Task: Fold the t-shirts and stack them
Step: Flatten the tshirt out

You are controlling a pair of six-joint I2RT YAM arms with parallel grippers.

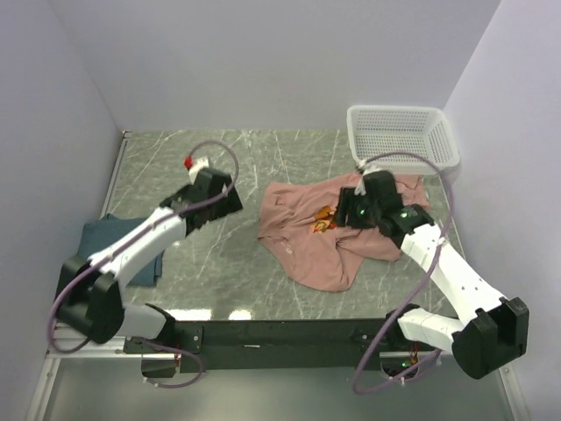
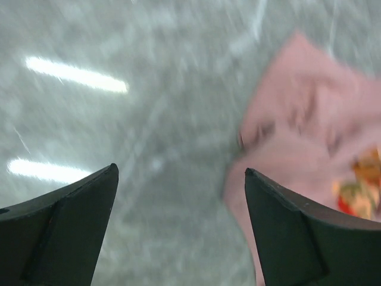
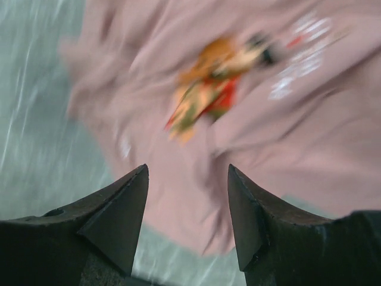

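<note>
A salmon-pink t-shirt (image 1: pixel 307 237) lies crumpled on the table right of centre, its colourful print (image 3: pixel 214 89) facing up. A dark teal-blue t-shirt (image 1: pixel 95 239) lies flat at the left edge, partly hidden under my left arm. My left gripper (image 1: pixel 235 202) hovers just left of the pink shirt's edge. In the left wrist view this left gripper (image 2: pixel 180 170) is open over bare table, with the pink cloth (image 2: pixel 303 119) to its right. My right gripper (image 1: pixel 345 210) is over the pink shirt's right part. In the right wrist view it (image 3: pixel 187 168) is open above the cloth, with nothing between its fingers.
A white mesh basket (image 1: pixel 403 136) stands at the back right corner, close behind the right arm. The grey marbled table (image 1: pixel 219 158) is walled on the left, back and right. A black rail (image 1: pixel 280 333) runs along the near edge.
</note>
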